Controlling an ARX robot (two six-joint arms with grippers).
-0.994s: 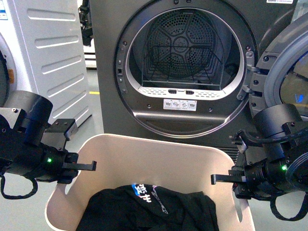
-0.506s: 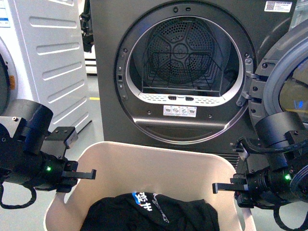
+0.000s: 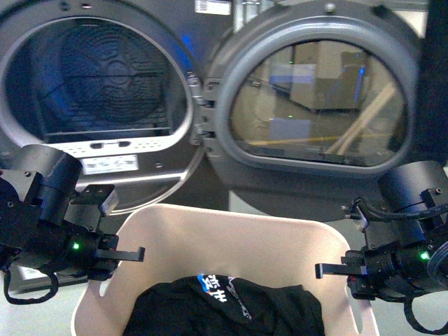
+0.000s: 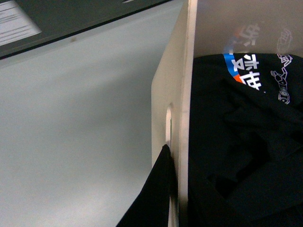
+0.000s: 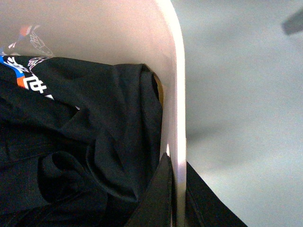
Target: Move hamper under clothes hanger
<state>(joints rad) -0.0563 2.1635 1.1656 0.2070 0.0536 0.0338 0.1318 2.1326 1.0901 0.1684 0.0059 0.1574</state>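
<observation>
I hold the hamper point(image 3: 231, 220) between my two grippers, facing an open dryer point(image 3: 98, 77). My left gripper point(image 3: 122, 255) is clenched on one side wall at the slot handle point(image 4: 168, 116). My right gripper point(image 3: 334, 269) is clamped on the opposite wall, one finger inside and one outside. A black garment point(image 3: 224, 308) lies heaped in the hamper between both grippers. The dryer door point(image 3: 315, 98) hangs open just beyond my right gripper. Only the edge of the clothes hanger is in my views, so I judge the move far from finished. Two risks stand out: the thin plastic walls could slip from my pinch grips if my arms drift apart, and the hamper's far rim could clip the open door on a turn.
</observation>
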